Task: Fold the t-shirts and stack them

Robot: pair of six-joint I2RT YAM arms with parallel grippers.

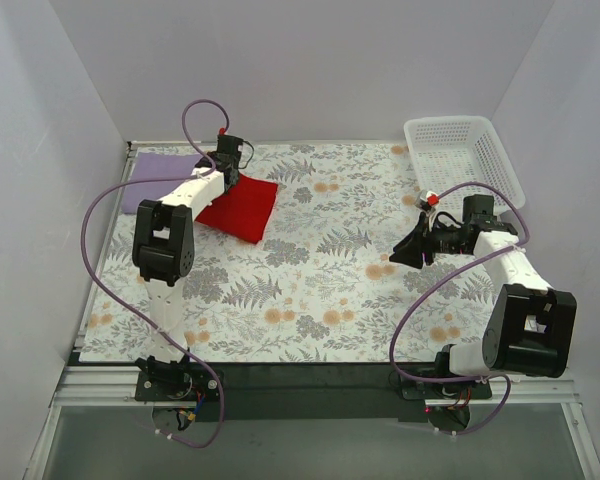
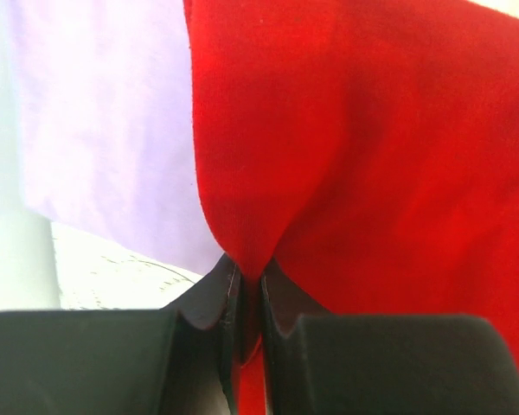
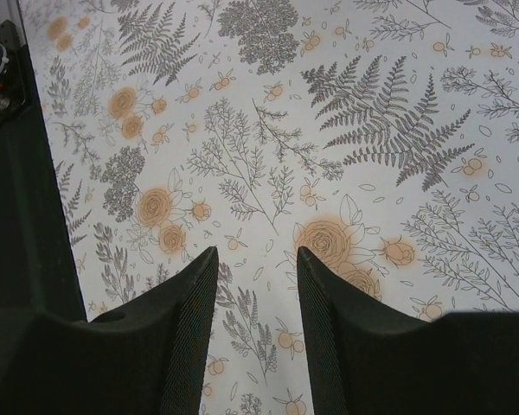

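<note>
The red t-shirt [image 1: 242,208] lies folded at the back left of the table, its left edge lifted. My left gripper [image 1: 225,168] is shut on that edge; in the left wrist view the red cloth [image 2: 355,156] hangs pinched between the fingers [image 2: 214,298]. The pale lavender t-shirt [image 1: 158,178] lies as a flat rectangle just left of the red one, partly under my left arm, and shows in the left wrist view [image 2: 104,130]. My right gripper [image 1: 408,252] is open and empty above the floral cloth at the right, far from both shirts.
A white mesh basket [image 1: 463,160] stands at the back right. The floral tablecloth [image 1: 320,280] covers the table. White walls close in the left, back and right sides. The table's dark front edge [image 3: 26,225] shows in the right wrist view.
</note>
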